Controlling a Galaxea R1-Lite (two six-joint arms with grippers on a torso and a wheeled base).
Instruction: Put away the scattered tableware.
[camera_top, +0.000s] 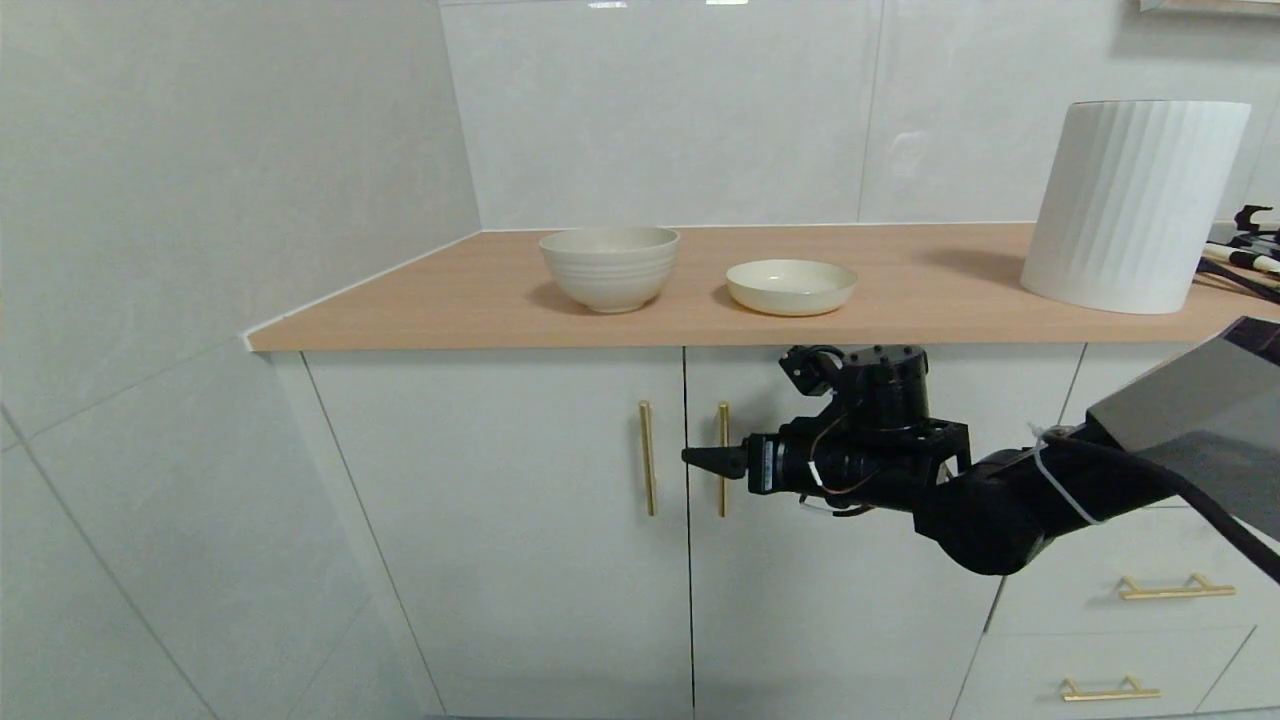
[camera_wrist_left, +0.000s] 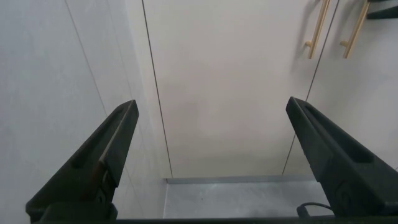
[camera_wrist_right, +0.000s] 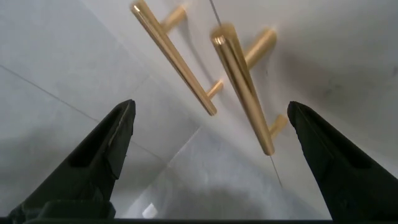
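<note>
Below bowl (camera_top: 610, 268) and plate (camera_top: 792, 287), right claw (camera_top: 700, 460) gapes empty before 2 handles (camera_wrist_right: 239, 87); left claw (camera_wrist_left: 211, 104) gapes empty.

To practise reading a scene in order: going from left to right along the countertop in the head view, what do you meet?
deep bowl → shallow plate → tall white ribbed container

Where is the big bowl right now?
In the head view, the bowl sits on the wooden counter, left of the shallow dish, above the left cabinet door.
</note>
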